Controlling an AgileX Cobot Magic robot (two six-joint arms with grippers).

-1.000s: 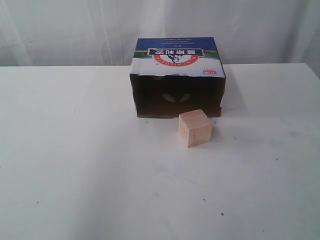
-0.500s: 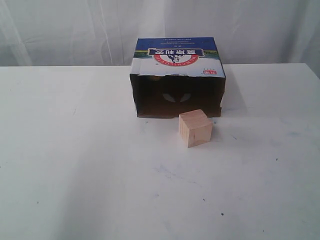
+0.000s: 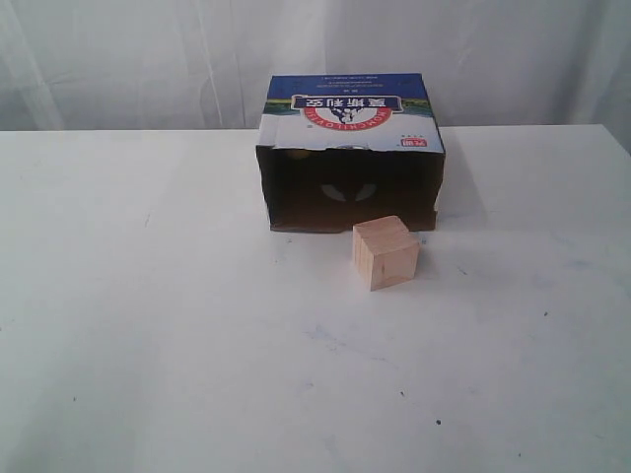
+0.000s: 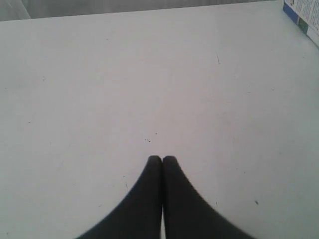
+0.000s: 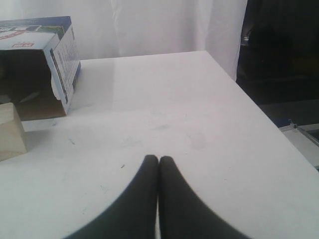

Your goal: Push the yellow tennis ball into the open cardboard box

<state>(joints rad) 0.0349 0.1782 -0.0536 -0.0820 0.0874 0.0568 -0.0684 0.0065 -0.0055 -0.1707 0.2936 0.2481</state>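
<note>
Honestly, looks about done: ball is only a faint yellow glint inside the box, far left. Left gripper and right gripper are pressed together, empty. Next move's probably just confirming.

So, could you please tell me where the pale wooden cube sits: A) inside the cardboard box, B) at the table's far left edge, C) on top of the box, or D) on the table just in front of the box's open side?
D: the wooden cube stands on the table just before the dark opening of the open cardboard box.
</note>
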